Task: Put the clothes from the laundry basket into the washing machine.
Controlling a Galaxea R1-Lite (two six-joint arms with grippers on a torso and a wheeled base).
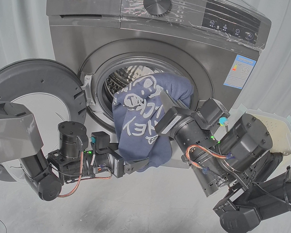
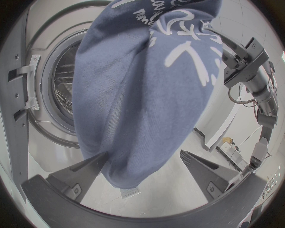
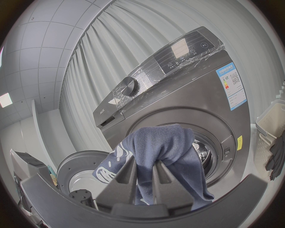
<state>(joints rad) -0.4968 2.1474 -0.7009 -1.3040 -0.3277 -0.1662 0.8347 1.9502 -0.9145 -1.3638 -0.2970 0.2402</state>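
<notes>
1. My left gripper [image 2: 142, 153] sits lowest and nearest to me. Its fingers are spread apart beneath the hanging cloth and grip nothing. I judge it is placed there to catch or guide the loose tail, so the fabric does not drag over the door sill.

2. Slightly higher and further in, my right gripper [image 3: 145, 166] is clamped tight on a bunched fold of the navy-blue cotton garment with white lettering [image 1: 141, 121]. Pinching near the top lets most of the cloth hang free below the fingers.

3. That garment hangs in the air directly in front of the machine's opening. Its upper bunch is level with the porthole and its lower end droops between my left fingers [image 2: 89, 166]. It is not yet inside.

4. The round grey door [image 1: 32, 87] is swung fully open to my left, with my left arm in front of it.

5. Behind the cloth is the ribbed steel drum [image 1: 122, 77] of the grey front-loading washing machine [image 1: 148, 37]. I cannot tell whether anything lies in it already.

6. The cream perforated plastic laundry basket [image 3: 271, 124] stands just beside the machine on my right. A dark garment [image 3: 277, 154] is draped over its rim, so I judge more loads remain.

7. My next move is closing my left gripper on the garment's hanging lower end. The risk is the tail catching on the rim.
</notes>
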